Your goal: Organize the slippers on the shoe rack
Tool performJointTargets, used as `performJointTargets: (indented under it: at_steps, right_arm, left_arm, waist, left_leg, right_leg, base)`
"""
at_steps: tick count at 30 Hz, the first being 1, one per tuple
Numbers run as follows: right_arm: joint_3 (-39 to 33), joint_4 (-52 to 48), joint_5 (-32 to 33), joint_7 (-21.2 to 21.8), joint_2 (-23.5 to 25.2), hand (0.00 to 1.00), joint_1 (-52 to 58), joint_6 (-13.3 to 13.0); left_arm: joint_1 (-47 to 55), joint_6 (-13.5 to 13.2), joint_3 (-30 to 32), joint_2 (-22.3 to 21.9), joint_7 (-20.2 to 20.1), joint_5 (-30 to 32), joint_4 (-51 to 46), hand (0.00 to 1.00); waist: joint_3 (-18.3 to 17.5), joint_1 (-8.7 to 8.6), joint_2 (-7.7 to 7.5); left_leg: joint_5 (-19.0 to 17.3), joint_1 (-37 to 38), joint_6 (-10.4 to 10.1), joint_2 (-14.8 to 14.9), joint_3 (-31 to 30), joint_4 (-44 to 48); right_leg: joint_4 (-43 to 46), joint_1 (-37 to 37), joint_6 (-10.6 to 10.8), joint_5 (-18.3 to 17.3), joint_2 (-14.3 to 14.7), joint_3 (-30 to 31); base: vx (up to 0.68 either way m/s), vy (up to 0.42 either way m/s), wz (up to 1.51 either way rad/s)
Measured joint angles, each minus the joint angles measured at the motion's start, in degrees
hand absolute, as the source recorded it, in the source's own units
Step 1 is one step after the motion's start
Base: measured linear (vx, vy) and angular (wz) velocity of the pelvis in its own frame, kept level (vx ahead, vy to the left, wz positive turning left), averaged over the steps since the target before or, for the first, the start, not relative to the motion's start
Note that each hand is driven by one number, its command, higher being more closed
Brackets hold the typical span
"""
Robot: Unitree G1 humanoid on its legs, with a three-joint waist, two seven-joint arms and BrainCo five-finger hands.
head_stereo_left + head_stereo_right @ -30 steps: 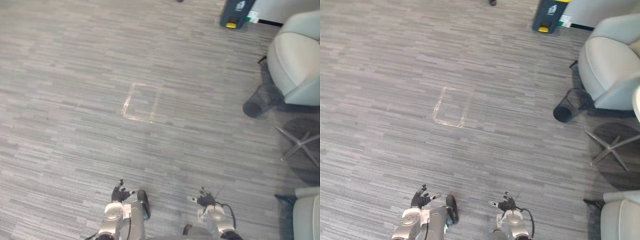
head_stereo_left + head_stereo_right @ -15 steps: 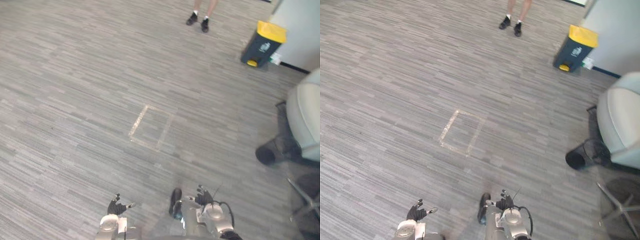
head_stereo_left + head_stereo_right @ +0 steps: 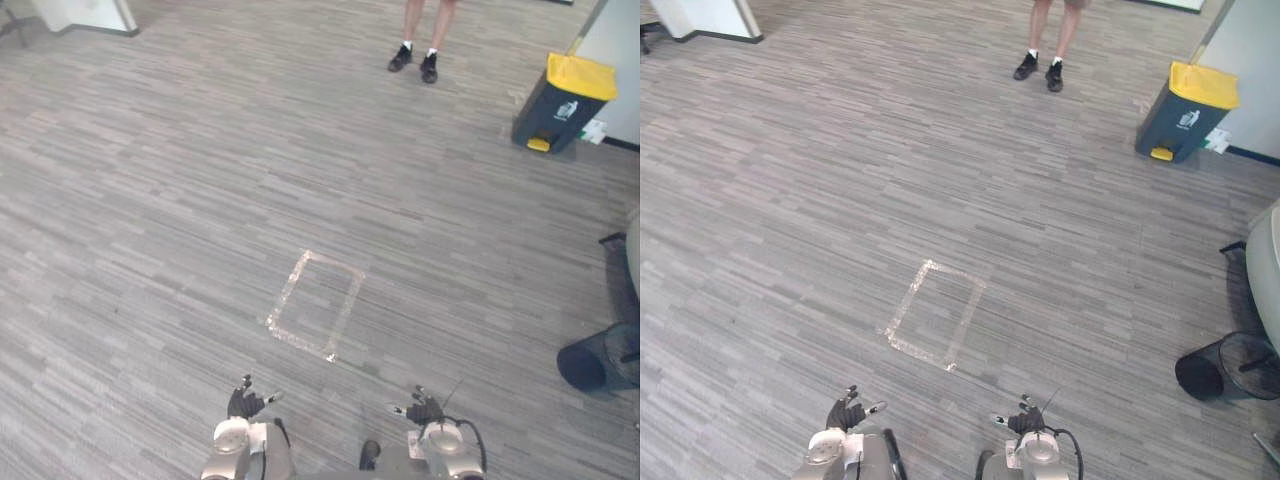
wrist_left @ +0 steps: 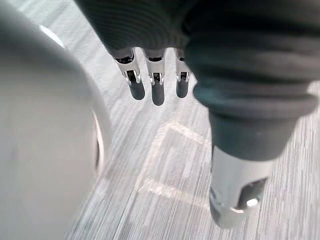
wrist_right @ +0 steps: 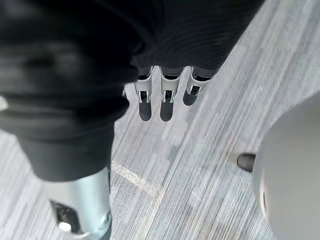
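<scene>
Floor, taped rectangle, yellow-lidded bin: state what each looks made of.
Floor: likely carpet tile or woven vinyl, matte, with grey streaked strands and no glare. Taped rectangle: pale adhesive tape, seemingly worn, with patchy edges and a faint shine. Bin: probably moulded plastic, with a smooth dark body and a yellow lid with a soft sheen.

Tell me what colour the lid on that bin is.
The lid is yellow, on a dark bin; the right eye view shows it best.

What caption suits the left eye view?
Left robot hand and right robot hand open, empty, above grey striped carpet; pale tape rectangle ahead, a person's legs and yellow-lidded dark bin beyond.
</scene>
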Motion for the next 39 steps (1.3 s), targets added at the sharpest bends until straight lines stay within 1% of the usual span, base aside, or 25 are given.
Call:
performJointTargets:
  at_steps: [2, 5, 7, 8, 9, 11, 12, 14, 15, 16, 17, 18, 19, 20, 21, 24, 25, 26, 28, 30, 33, 35, 37, 38, 39]
  right_arm:
    - [0.52, 0.43, -0.05, 0.07, 1.38, 0.00, -0.33, -0.07]
    - [0.15, 0.51, -0.09, 0.09, 1.73, 0.00, -0.23, -0.06]
    - [-0.65, 0.39, -0.11, 0.11, 1.67, 0.00, -0.06, -0.07]
    - [-0.58, 0.30, -0.12, 0.25, 1.61, 0.00, -0.17, -0.09]
    - [-0.53, 0.29, -0.12, 0.44, 1.73, 0.00, -0.33, -0.11]
    - [0.49, 0.25, -0.10, 1.23, 1.75, 0.00, -1.18, -0.20]
    - [0.91, 0.21, -0.11, 1.28, 1.71, 0.00, -1.24, -0.30]
    - [1.98, -0.08, -0.14, 1.39, 1.49, 0.00, -1.50, -0.77]
    - [1.99, -0.82, -0.14, 1.58, 1.30, 0.00, -1.70, -0.76]
    - [1.98, -0.92, -0.14, 1.60, 1.24, 0.00, -1.73, -0.75]
    - [1.93, -0.95, -0.18, 1.65, 0.93, 0.00, -1.91, -0.69]
    - [1.94, -0.89, -0.20, 1.63, 0.87, 0.00, -1.80, -0.69]
    - [1.85, -0.89, -0.22, 1.66, 0.69, 0.00, -1.10, -0.67]
    - [1.64, -0.89, -0.32, 1.64, -0.44, 0.00, -1.57, -0.64]
    - [1.13, -0.69, -0.65, 1.63, -1.68, 0.00, -1.54, -0.55]
    - [-1.45, -0.67, -0.64, 1.63, -1.98, 0.00, -1.11, -0.24]
    - [-2.35, -0.88, -0.61, 1.63, -2.11, 0.00, -0.59, 0.01]
    - [-2.52, -1.26, -0.56, 1.57, -2.20, 0.00, 0.27, 0.11]
    - [-2.42, -1.14, -0.33, 1.47, -2.10, 0.00, 0.63, 0.20]
    - [-2.79, -1.24, 0.00, 1.33, -2.07, 0.00, 1.28, 0.25]
    - [-2.87, -0.54, 0.35, 1.16, -2.10, 0.00, 1.79, 0.32]
    - [-2.96, 0.26, 0.34, 1.13, -2.17, 0.00, 1.52, 0.30]
    - [-2.95, 0.45, 0.34, 1.08, -2.33, 0.00, 1.56, 0.20]
    - [-2.77, 0.70, 0.53, 1.13, -3.01, 0.00, 1.78, 0.09]
    - [-2.68, 0.65, 0.53, 1.10, -2.79, 0.00, 1.73, 0.08]
  left_arm:
    - [-0.73, 0.04, -0.54, 1.76, 0.09, -0.02, 0.15, 0.00]
    - [-0.70, 0.37, -1.06, 2.24, -0.03, -0.02, 1.77, 0.00]
    - [-0.44, 0.50, -1.69, 2.38, 0.01, -0.15, 2.66, 0.00]
    - [-0.10, 0.54, -2.55, 2.59, -0.05, -0.11, 2.82, 0.00]
    - [0.15, 0.56, -2.64, 2.72, -0.02, -0.03, 2.87, 0.00]
    - [1.02, 0.66, -2.79, 2.87, -0.02, 0.01, 3.61, 0.00]
    - [1.24, 0.66, -2.81, 2.86, 0.00, -0.01, 3.66, 0.00]
    - [1.27, 0.67, -3.24, 2.72, -0.03, 0.03, 3.92, 0.00]
    - [1.22, 0.68, -3.23, 2.43, -0.07, 0.12, 3.97, 0.00]
    - [1.21, 0.68, -3.23, 2.42, -0.09, 0.17, 3.97, 0.00]
    - [1.21, 0.70, -3.25, 2.28, -0.13, 0.54, 4.20, 0.00]
    - [1.23, 0.69, -3.28, 2.33, -0.14, 0.61, 4.37, 0.00]
    - [1.32, 0.63, -3.41, 2.78, -0.30, 0.88, 4.80, 0.00]
    - [0.53, 0.80, -3.31, 1.99, -0.32, 1.05, 6.18, 0.00]
    - [0.82, 0.76, -3.34, 1.11, -1.03, 1.83, 6.29, 0.00]
    - [0.46, 0.76, -3.85, -0.04, -1.40, 1.85, 6.63, 0.00]
    - [0.42, 0.79, -3.81, -0.44, -1.57, 1.91, 6.46, 0.00]
    - [0.25, 0.76, -3.67, -0.69, -1.62, 2.23, 6.00, 0.00]
    - [0.01, 0.60, -2.91, -0.74, -1.70, 2.25, 5.57, 0.00]
    - [-0.21, 0.53, -2.44, -0.96, -1.63, 2.25, 5.35, 0.00]
    - [-0.23, 0.35, -2.45, -0.80, -1.58, 2.24, 4.68, 0.00]
    - [-0.19, 0.24, -2.46, -0.66, -1.48, 2.23, 4.87, 0.00]
    - [-0.21, 0.10, -2.50, -0.59, -1.38, 2.19, 5.05, 0.00]
    - [-0.03, 0.05, -2.57, -0.76, -1.31, 2.07, 5.57, 0.00]
    - [0.20, 0.17, -2.49, -0.18, -1.28, 1.87, 5.69, 0.00]
  waist:
    - [-0.59, -0.35, -1.82]
    - [-0.67, -0.04, -1.93]
    - [-0.70, -0.06, -2.12]
    - [-0.87, -0.06, -2.48]
    - [-0.73, -0.07, -2.23]
    - [-0.69, -0.64, -2.15]
    - [-0.70, -0.70, -2.17]
    - [-0.71, -1.19, -2.02]
    - [-0.60, -1.68, -1.75]
    - [-0.59, -1.72, -1.73]
    - [-0.53, -1.84, -1.60]
    - [-0.62, -1.86, -1.75]
    - [-0.86, -1.87, -3.05]
    - [-0.57, -1.65, -0.91]
    - [-1.38, -2.08, 1.04]
    - [-1.86, -2.78, 2.68]
    - [-1.86, -2.87, 3.35]
    - [-1.73, -2.78, 3.67]
    - [-1.69, -2.58, 3.48]
    - [-1.69, -2.69, 3.39]
    - [-1.76, -1.73, 2.89]
    - [-1.87, -1.03, 2.61]
    - [-1.93, -0.98, 2.69]
    - [-2.00, -0.63, 3.22]
    - [-2.08, -0.65, 2.64]
  left_leg:
    - [-2.79, -0.93, 1.05, -1.46, -0.04, 2.23]
    - [-7.44, -0.43, 2.49, -2.35, -0.33, 5.61]
    - [-10.32, 2.91, 3.17, -4.03, -0.03, 4.14]
    - [-12.10, 5.98, 3.67, -5.15, 1.26, 3.32]
    - [-12.72, 7.51, 3.92, -5.52, 2.03, 2.99]
    - [-14.21, 14.56, 4.09, -5.66, 3.68, 0.18]
    - [-14.19, 16.09, 4.07, -5.64, 4.09, -0.89]
    - [-14.07, 20.45, 3.86, -4.93, 5.20, -4.58]
    - [-13.89, 22.77, 3.53, -4.13, 6.64, -6.88]
    - [-13.77, 23.21, 3.32, -4.06, 6.97, -7.35]
    - [-13.62, 25.65, 2.37, -3.88, 8.44, -9.74]
    - [-13.70, 26.41, 1.43, -4.23, 8.87, -10.61]
    - [-14.29, 28.43, -0.57, -6.08, 8.61, -11.95]
    - [-15.06, 30.07, -1.83, -4.48, 8.44, -12.18]
    - [-15.12, 29.67, -2.07, -2.92, 8.22, -9.61]
    - [-14.66, 25.65, -2.88, 0.78, 6.47, 2.18]
    - [-13.26, 23.79, -5.21, 3.01, 5.32, 9.00]
    - [-7.49, 19.75, -6.74, 6.14, 2.39, 22.47]
    - [-9.07, 15.39, -8.10, 7.91, 1.13, 33.81]
    - [-11.33, 12.31, -7.03, 8.22, 1.51, 36.66]
    - [-15.14, 8.81, -4.81, 7.47, 1.25, 27.93]
    - [-15.97, 7.26, -4.14, 3.65, -5.66, 13.93]
    - [-15.13, 7.33, -4.61, -0.95, -16.75, 3.50]
    - [-9.92, 9.59, -4.27, -3.38, -20.90, 0.07]
    - [-10.91, 10.32, -3.61, -4.18, -20.05, -0.01]
  right_leg:
    - [-1.10, -0.14, 0.19, 3.58, -0.86, -1.01]
    - [3.83, -0.37, 1.71, 5.23, -2.27, -0.82]
    - [16.30, -4.47, 2.39, 5.54, -4.68, 1.48]
    - [28.71, -9.66, 1.60, 7.93, -6.78, 4.17]
    - [34.90, -12.41, 0.95, 8.69, -7.49, 5.35]
    - [48.79, -19.51, -1.64, 2.84, -7.91, 1.44]
    - [49.20, -20.53, -2.05, 1.52, -7.62, -0.16]
    - [44.30, -23.40, -3.57, -2.39, -5.12, -6.49]
    - [33.87, -25.58, -4.27, -2.76, -3.08, -12.65]
    - [31.78, -25.83, -4.44, -2.56, -2.81, -13.73]
    - [20.39, -26.40, -5.67, 1.01, -1.16, -18.58]
    - [15.67, -25.80, -5.94, 3.93, -0.42, -19.81]
    - [9.70, -25.43, -12.46, 13.53, 0.22, -20.88]
    - [12.21, -25.27, -13.20, 12.04, 1.46, -20.73]
    - [13.08, -25.64, -13.19, 8.63, 2.85, -20.30]
    - [12.42, -24.15, -13.02, 6.09, 5.22, -19.51]
    - [11.27, -22.21, -13.27, 5.63, 6.98, -19.00]
    - [8.51, -18.50, -13.36, 4.96, 9.28, -16.89]
    - [6.11, -14.95, -13.36, 4.56, 10.70, -13.91]
    - [4.01, -11.93, -13.31, 4.52, 11.14, -11.62]
    - [1.45, -8.30, -11.56, 5.36, 11.10, -4.97]
    - [1.29, -8.05, -9.44, 5.92, 10.48, 1.46]
    - [1.92, -8.63, -7.06, 5.52, 9.55, 6.24]
    - [3.20, -9.34, -4.71, 4.65, 9.52, 10.38]
    - [2.90, -8.96, -4.12, 4.79, 8.53, 11.20]
  base:
    - [0.40, 0.308, 0.03]
    - [0.30, 0.230, 0.12]
    - [0.39, 0.327, 0.06]
    - [0.31, 0.247, -0.17]
    - [0.34, 0.187, -0.34]
    - [0.38, 0.118, -0.37]
    - [0.35, 0.064, -0.29]
    - [0.35, 0.002, -0.23]
    - [0.35, -0.029, -0.17]
    - [0.46, -0.065, -0.24]
    - [0.41, -0.065, -0.18]
    - [0.43, -0.070, -0.23]
    - [0.35, -0.057, -0.30]
    - [0.51, -0.084, -0.49]
    - [0.41, -0.070, -0.49]
    - [0.46, -0.154, -0.32]
    - [0.50, -0.131, -0.55]
    - [0.42, -0.095, -0.60]
    - [0.34, 0.036, -0.75]
    - [0.27, 0.086, -0.70]
    - [0.24, 0.194, -1.08]
    - [0.21, 0.330, -1.41]
    - [0.16, 0.389, -1.45]
    - [0.12, 0.366, -1.37]
    - [0.12, 0.357, -1.08]
